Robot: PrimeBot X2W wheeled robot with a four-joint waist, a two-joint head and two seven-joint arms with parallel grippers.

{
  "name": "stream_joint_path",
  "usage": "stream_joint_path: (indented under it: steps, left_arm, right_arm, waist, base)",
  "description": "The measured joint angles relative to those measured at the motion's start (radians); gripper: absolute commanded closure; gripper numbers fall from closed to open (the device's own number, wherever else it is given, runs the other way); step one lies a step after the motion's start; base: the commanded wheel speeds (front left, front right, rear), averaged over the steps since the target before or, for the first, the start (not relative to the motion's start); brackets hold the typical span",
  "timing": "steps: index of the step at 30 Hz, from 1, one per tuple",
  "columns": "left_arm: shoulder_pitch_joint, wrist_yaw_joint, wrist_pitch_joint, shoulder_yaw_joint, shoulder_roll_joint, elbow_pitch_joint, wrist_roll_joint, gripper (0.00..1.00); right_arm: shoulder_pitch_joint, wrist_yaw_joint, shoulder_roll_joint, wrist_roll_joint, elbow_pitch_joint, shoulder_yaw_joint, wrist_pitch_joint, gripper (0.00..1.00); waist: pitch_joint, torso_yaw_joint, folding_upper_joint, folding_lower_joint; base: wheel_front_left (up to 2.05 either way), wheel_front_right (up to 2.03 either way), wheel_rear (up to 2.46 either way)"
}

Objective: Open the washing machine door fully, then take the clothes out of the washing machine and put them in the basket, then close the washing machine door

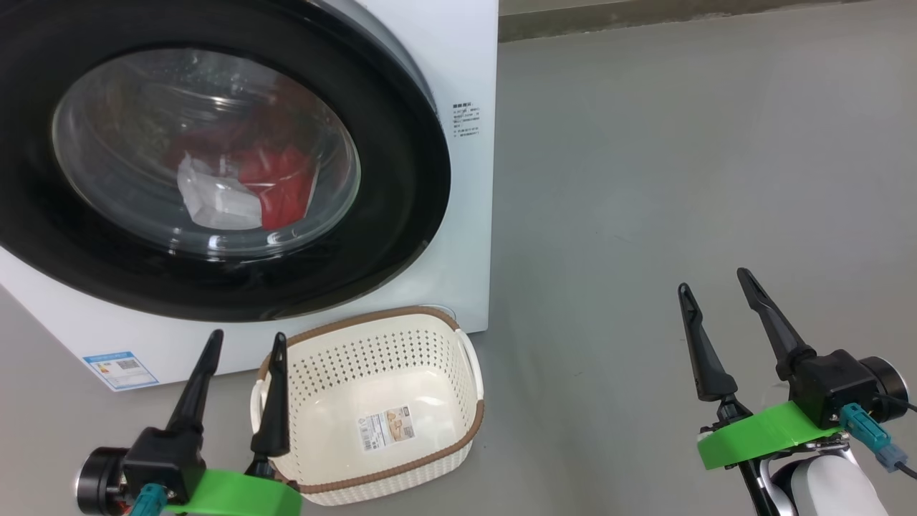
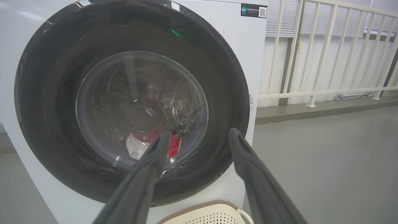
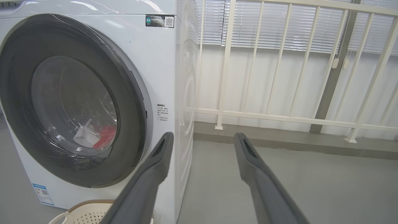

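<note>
Both the left gripper (image 1: 248,335) and the right gripper (image 1: 714,279) have fingers apart, empty. Ahead of your left one, the washing machine door (image 1: 397,193) is shut, the clothes (image 1: 279,183) behind its glass, the basket (image 1: 372,319) just beside.

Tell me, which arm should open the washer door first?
Probably left. The left gripper is open and points at the shut washing machine door; the right gripper aims past the washing machine at the floor.
</note>
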Motion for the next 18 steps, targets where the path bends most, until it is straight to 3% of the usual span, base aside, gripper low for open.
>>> stream_joint_path:
  steps: [18]
  left_arm:
    - [-0.01,0.0,0.0,-0.012,0.0,0.0,0.005,0.0]
  right_arm:
    - [0.001,0.0,0.0,0.011,-0.002,-0.003,-0.003,0.0]
  waist:
    - [0.009,-0.001,0.0,0.0]
  base:
    - [0.0,0.0,0.0]
